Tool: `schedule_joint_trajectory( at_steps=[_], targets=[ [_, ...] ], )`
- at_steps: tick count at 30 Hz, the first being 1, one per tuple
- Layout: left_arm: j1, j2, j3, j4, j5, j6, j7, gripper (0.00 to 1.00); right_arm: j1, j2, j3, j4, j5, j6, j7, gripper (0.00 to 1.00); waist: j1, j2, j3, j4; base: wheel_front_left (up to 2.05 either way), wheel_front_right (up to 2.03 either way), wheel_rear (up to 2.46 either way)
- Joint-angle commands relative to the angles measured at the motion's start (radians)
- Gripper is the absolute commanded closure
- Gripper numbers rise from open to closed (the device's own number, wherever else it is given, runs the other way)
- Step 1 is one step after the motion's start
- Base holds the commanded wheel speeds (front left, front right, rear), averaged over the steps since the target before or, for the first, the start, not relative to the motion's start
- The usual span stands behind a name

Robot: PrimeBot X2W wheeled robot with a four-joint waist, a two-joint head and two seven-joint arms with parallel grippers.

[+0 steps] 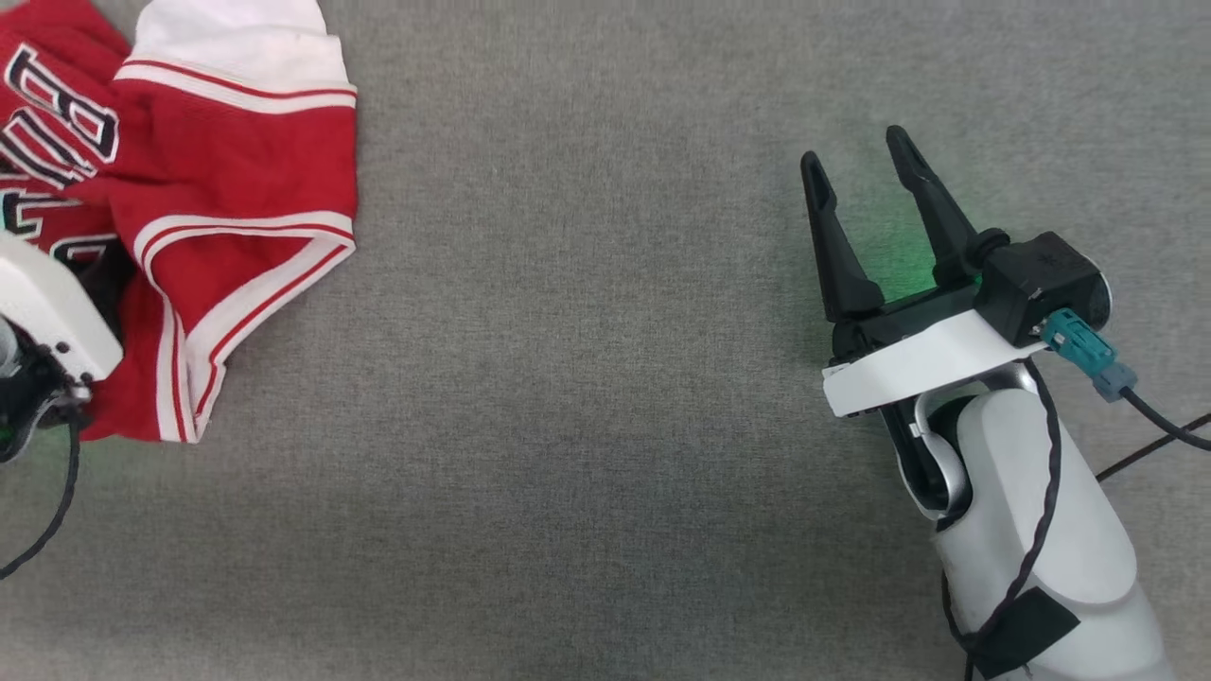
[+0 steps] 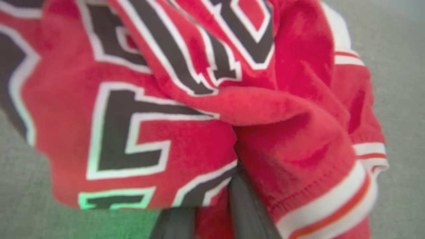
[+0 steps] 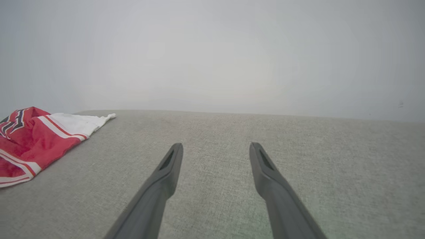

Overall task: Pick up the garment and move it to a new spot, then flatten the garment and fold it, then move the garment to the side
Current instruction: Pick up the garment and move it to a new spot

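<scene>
— Grey woven cloth surface (image 1: 587, 426), flat, with a pale blank wall (image 3: 212, 49) behind it. Where does the garment sit?

— Entry: garment (image 1: 236, 142), a small red knit jersey with white-and-red striped trim and black, white-outlined lettering (image 1: 57, 104). It lies crumpled at the far left of the surface in the head view. A flap of its white inner fabric (image 1: 236, 38) shows at the far edge. Part of it runs out of the picture on the left.

— State of your left gripper?

— My left gripper (image 2: 215, 202) is in the bunched cloth. Left wrist view: my two dark fingers (image 2: 249, 212) stand close together with a fold of red fabric pinched between them, and the tips are buried in it. The view is blurred at this range. In the head view the white wrist housing (image 1: 47, 317) sits over the garment's near left part. I cannot tell whether the cloth is off the surface.

— And the right?

— My right gripper (image 1: 854, 148) is spread wide with nothing between its fingers. It sits on the right side of the surface, well apart from the garment, fingers leaning a little left. A green glow (image 1: 899, 246) falls on the weave beneath them. Right wrist view: the garment is low at the left edge, with bare grey cloth between my fingers.
</scene>
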Motion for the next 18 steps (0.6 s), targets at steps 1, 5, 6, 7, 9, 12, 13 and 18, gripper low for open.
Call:
schedule_joint_trajectory(
  at_steps=[1, 5, 6, 7, 9, 12, 13, 18],
  targets=[
    [-0.021, -0.002, -0.013, 0.000, 0.018, 0.001, -0.026, 1.00, 0.008, 0.002, 0.004, 0.002, 0.011, 0.000, -0.005, 0.00, 0.0000, -0.0003, -0.029, 0.001, 0.00, 0.00, 0.00],
    [-0.070, 0.027, -0.065, -0.022, 0.046, 0.001, -0.096, 1.00, 0.019, 0.001, 0.017, 0.000, 0.046, 0.000, -0.005, 0.00, 0.0000, -0.0003, -0.072, -0.023, 0.00, 0.00, 0.00],
    [-0.082, 0.033, -0.080, -0.036, 0.050, 0.001, -0.105, 1.00, 0.022, 0.001, 0.018, -0.001, 0.054, 0.000, -0.005, 0.00, 0.0000, -0.0003, -0.080, -0.031, 0.00, 0.00, 0.00],
    [-0.097, 0.040, -0.096, -0.052, 0.053, 0.001, -0.113, 1.00, 0.026, 0.001, 0.019, -0.003, 0.063, 0.000, -0.005, 0.00, 0.0000, -0.0003, -0.088, -0.041, 0.00, 0.00, 0.00],
    [-0.127, 0.059, -0.127, -0.090, 0.056, 0.001, -0.126, 1.00, 0.034, 0.001, 0.015, -0.011, 0.079, 0.000, -0.005, 0.00, 0.0000, -0.0003, -0.098, -0.062, 0.00, 0.00, 0.00],
    [-0.171, 0.076, -0.187, -0.163, 0.068, 0.001, -0.139, 1.00, 0.058, 0.001, 0.002, -0.018, 0.097, 0.000, -0.005, 0.00, 0.0000, -0.0003, -0.110, -0.095, 0.00, 0.00, 0.00],
    [-0.190, 0.078, -0.209, -0.190, 0.071, 0.001, -0.141, 1.00, 0.065, 0.001, -0.003, -0.022, 0.103, 0.000, -0.005, 0.00, 0.0000, -0.0003, -0.111, -0.107, 0.00, 0.00, 0.00],
    [-0.300, 0.051, -0.316, -0.329, 0.061, 0.001, -0.111, 1.00, 0.093, 0.001, -0.035, -0.046, 0.141, 0.000, -0.005, 0.00, 0.0000, -0.0003, -0.109, -0.168, 0.00, 0.00, 0.00]
  ],
)
